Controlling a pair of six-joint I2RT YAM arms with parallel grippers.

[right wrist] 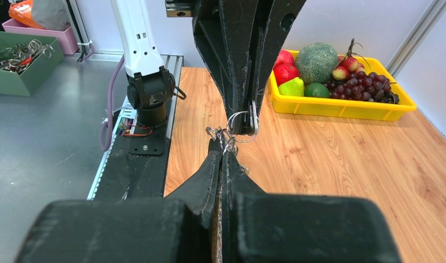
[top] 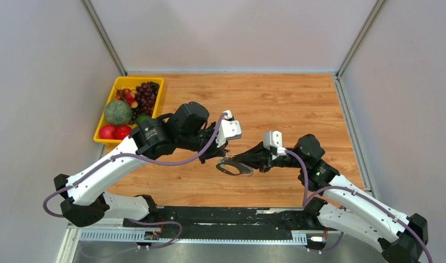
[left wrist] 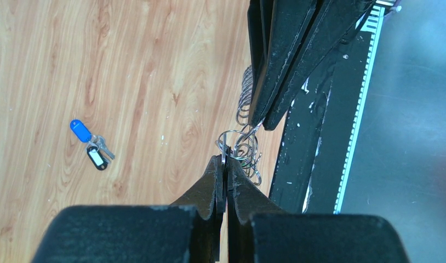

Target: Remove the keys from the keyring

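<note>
The keyring (left wrist: 245, 143), a cluster of thin silvery loops, hangs in the air between my two grippers. My left gripper (left wrist: 225, 160) is shut on one loop from below in the left wrist view. My right gripper (right wrist: 223, 147) is shut on the neighbouring loops (right wrist: 242, 119). The two grippers meet tip to tip above the table (top: 230, 158). A blue-headed key (left wrist: 80, 130) and a black-and-white-headed key (left wrist: 97, 158) lie together on the wood, apart from the ring. They are hidden in the top view.
A yellow tray (top: 156, 82) of fruit stands at the back left, also in the right wrist view (right wrist: 341, 109). A black rail (top: 226, 219) runs along the near edge. A green bin (right wrist: 12, 68) of metal rings sits off the table.
</note>
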